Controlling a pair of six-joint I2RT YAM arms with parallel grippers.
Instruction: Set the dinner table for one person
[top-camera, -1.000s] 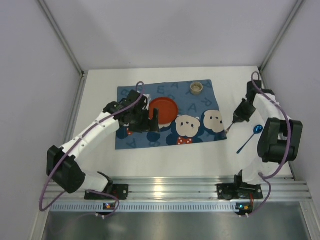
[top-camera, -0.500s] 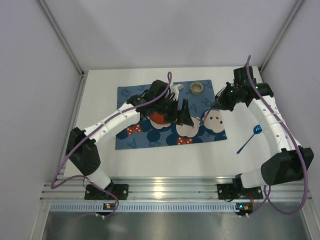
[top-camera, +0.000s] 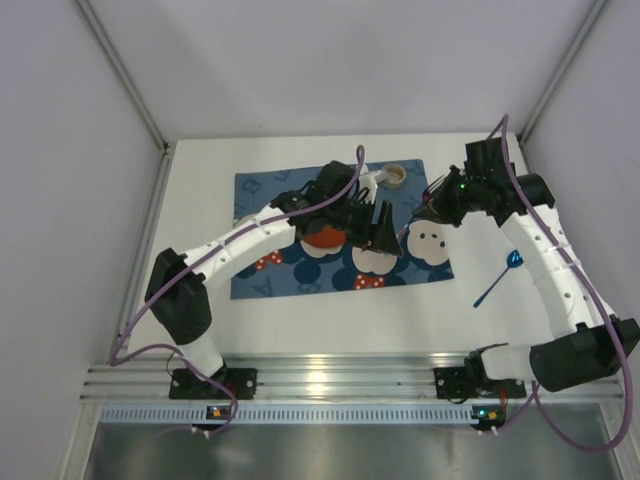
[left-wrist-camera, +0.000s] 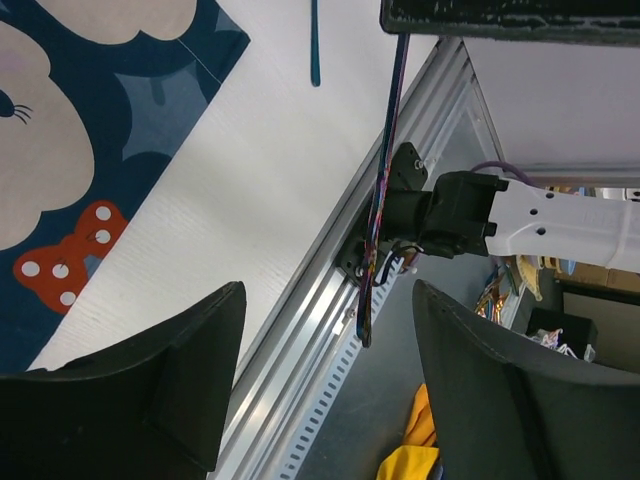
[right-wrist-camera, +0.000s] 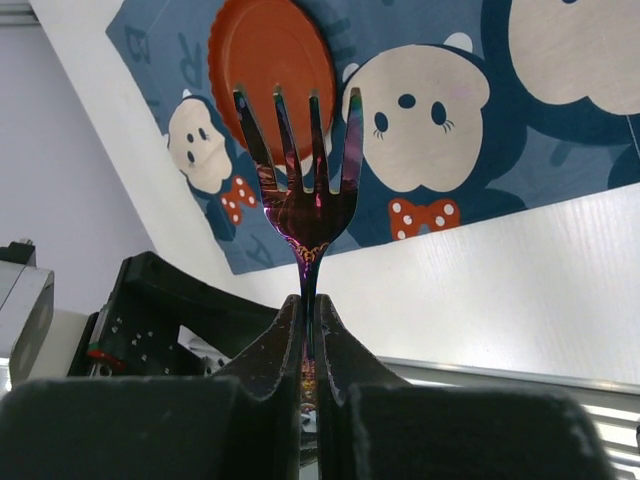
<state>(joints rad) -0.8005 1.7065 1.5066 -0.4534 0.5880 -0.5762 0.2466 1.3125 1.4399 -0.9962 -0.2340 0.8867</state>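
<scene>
My right gripper is shut on the handle of an iridescent purple fork, tines pointing away, held over the right part of the blue mouse-face mat. In the top view the right gripper faces my left gripper at close range. The left gripper is open and holds nothing. The fork shows edge-on in line with its gap. A red plate lies on the mat, half hidden by the left arm. The mat lies on the white dinner table.
A small round cup stands at the mat's far right corner. A blue spoon lies on the bare tabletop right of the mat. Grey walls close in the table, and an aluminium rail runs along the near edge.
The left arm swung right from the plate's left side to the mat's middle, and its jaws narrowed a little. The right arm carried the fork left and further back over the mat.
</scene>
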